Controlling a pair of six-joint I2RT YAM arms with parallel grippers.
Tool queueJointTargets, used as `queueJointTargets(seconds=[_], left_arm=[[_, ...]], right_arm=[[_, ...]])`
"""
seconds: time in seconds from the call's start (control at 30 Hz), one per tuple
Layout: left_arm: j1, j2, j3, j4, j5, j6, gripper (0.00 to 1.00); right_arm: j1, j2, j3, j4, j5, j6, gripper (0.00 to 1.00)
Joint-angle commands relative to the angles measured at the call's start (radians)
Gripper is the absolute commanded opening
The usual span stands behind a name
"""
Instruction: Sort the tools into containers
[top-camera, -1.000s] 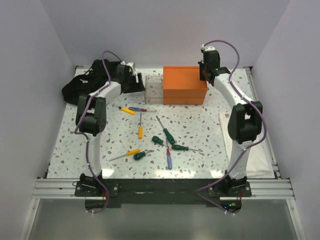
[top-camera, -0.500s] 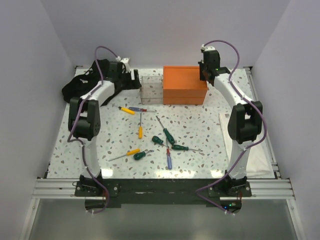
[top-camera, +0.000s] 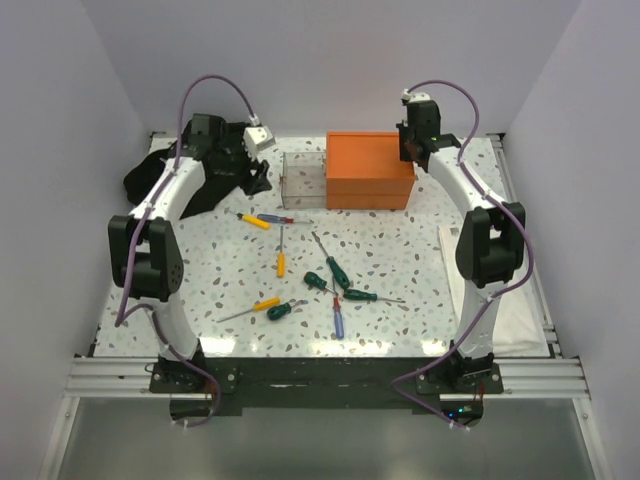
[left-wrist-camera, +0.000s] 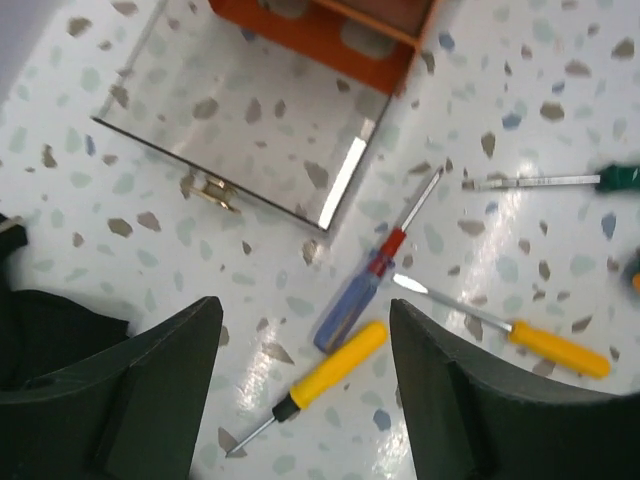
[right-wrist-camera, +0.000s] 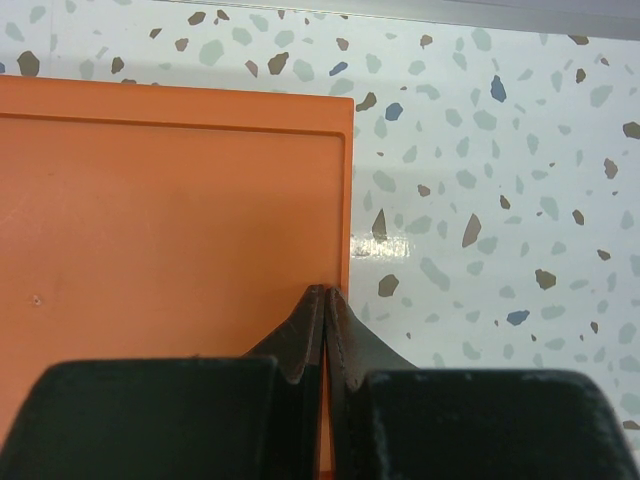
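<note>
With the left claw (left-wrist-camera: 305, 312) released above a yellow screwdriver (left-wrist-camera: 335, 368) lying just beside a blue screwdriver (left-wrist-camera: 350, 300) on the desk (left-wrist-camera: 560, 90) near the bin (left-wrist-camera: 343, 182), and the right claw (right-wrist-camera: 327, 297) clenched over the box (right-wrist-camera: 170, 200), a descent could have pinched both together.

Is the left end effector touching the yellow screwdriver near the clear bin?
Apart. Top view: a clear gap separates the left end effector from the yellow screwdriver.

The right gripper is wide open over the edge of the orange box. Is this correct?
Not quite. The right gripper is shut, its fingertips pressed together, over the edge of the orange box. The right wrist view shows this.
</note>
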Motion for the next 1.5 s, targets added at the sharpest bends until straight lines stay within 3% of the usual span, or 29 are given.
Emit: queueJointTargets(seconds=[0.0, 0.1, 0.27, 0.63, 0.83, 0.93, 1.03, 1.07, 1.17, 1.37, 1.4, 1.47], left_arm=[[0.049, 0.068, 0.078, -0.341, 0.034, 0.404, 0.72], [0.057, 0.098, 0.11, -0.405, -0.008, 0.548, 0.75], [0.059, 0.184, 0.156, -0.502, -0.058, 0.651, 0.75], [0.042, 0.262, 0.107, -0.361, -0.087, 0.656, 0.73], [0.013, 0.304, 0.091, -0.332, -0.127, 0.677, 0.67], [-0.006, 0.292, 0.034, -0.294, -0.162, 0.694, 0.61], [-0.009, 0.273, -0.009, -0.281, -0.193, 0.723, 0.38], [-0.009, 0.272, -0.011, -0.319, -0.2, 0.734, 0.23], [-0.004, 0.253, 0.008, -0.42, -0.216, 0.76, 0.04], [0.01, 0.151, 0.046, -0.57, -0.1, 0.789, 0.0], [0.01, 0.135, 0.073, -0.567, -0.061, 0.762, 0.0], [0.01, 0.14, 0.194, -0.501, 0.082, 0.566, 0.0]], right_arm=[[-0.005, 0.04, -0.048, -0.133, -0.034, -0.012, 0.0], [-0.005, 0.032, -0.064, -0.127, -0.037, -0.012, 0.01], [-0.005, 0.02, -0.071, -0.129, -0.04, -0.02, 0.01], [-0.004, 0.02, -0.078, -0.126, -0.042, -0.018, 0.02], [-0.005, 0.023, -0.081, -0.127, -0.043, -0.023, 0.02], [-0.005, 0.025, -0.078, -0.127, -0.045, -0.023, 0.02], [-0.005, 0.028, -0.073, -0.129, -0.045, -0.023, 0.02], [-0.005, 0.028, -0.072, -0.13, -0.045, -0.026, 0.02], [-0.007, 0.029, -0.07, -0.132, -0.043, -0.028, 0.02], [-0.005, 0.043, -0.062, -0.129, -0.048, -0.025, 0.02], [-0.007, 0.046, -0.059, -0.129, -0.048, -0.025, 0.02], [-0.004, 0.049, -0.055, -0.13, -0.048, -0.025, 0.02]])
